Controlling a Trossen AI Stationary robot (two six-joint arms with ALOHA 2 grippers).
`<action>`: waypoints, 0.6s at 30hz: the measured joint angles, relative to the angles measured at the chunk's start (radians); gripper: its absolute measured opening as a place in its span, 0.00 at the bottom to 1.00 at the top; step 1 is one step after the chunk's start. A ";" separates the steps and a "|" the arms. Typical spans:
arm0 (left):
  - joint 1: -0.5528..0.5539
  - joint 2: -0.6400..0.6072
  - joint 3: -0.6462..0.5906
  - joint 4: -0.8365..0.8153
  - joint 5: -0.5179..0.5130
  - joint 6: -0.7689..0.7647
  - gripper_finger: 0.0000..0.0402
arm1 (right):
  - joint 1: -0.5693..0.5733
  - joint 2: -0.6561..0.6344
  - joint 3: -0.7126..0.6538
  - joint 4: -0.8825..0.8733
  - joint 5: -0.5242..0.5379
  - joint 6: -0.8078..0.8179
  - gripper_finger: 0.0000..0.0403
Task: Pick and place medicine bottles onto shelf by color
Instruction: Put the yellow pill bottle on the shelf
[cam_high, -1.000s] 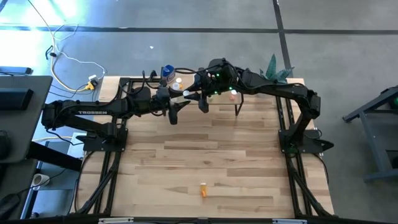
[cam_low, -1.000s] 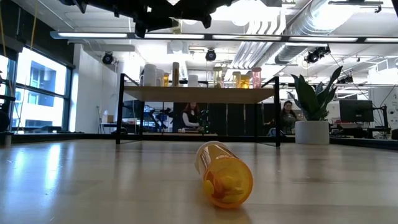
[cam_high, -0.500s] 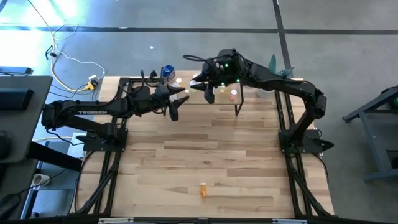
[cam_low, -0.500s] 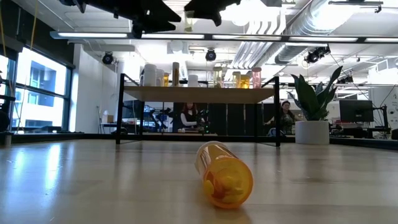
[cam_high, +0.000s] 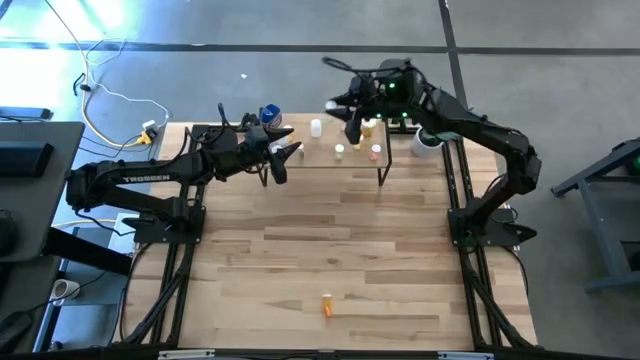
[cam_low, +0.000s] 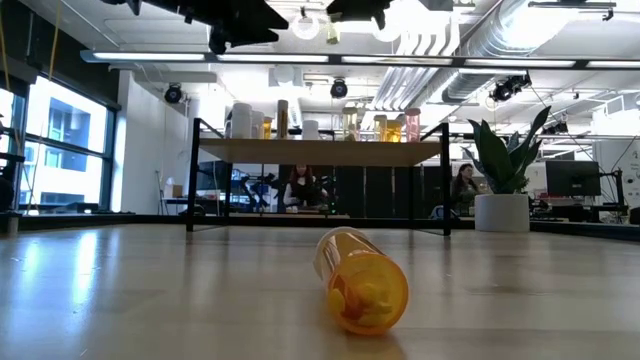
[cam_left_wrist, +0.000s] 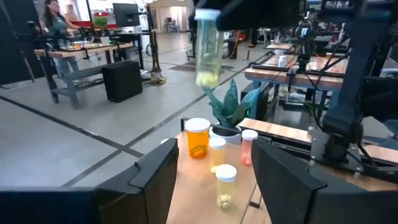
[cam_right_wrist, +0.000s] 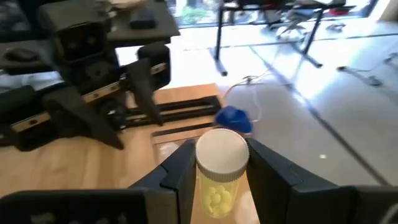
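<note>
above the low light-wood shelf on black legs (cam_high: 300, 150), between the right gripper's (cam_right_wrist: 219, 163) pinching fingers: clear white-capped pill bottle of pale yellow tablets (cam_right_wrist: 220, 168). beside the shelf's left end, left gripper (cam_high: 283, 155), fingers spread, empty.

A potted plant (cam_low: 503, 170) stands on the wooden table (cam_high: 330, 250).

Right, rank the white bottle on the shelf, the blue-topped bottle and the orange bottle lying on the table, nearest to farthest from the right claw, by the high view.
From the right claw:
1. white bottle, just to its left.
2. blue-topped bottle, farther left.
3. orange bottle, lying far off near the table's front edge.
</note>
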 joint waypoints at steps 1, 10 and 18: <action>0.003 0.000 0.000 -0.001 0.000 0.000 0.49 | -0.007 -0.008 0.000 -0.001 0.012 -0.005 0.28; 0.005 -0.001 0.000 -0.014 0.000 0.000 0.49 | -0.030 -0.029 -0.117 0.102 0.019 0.033 0.28; 0.005 -0.001 0.000 -0.014 0.000 0.012 0.49 | 0.002 -0.025 -0.276 0.255 0.052 0.114 0.28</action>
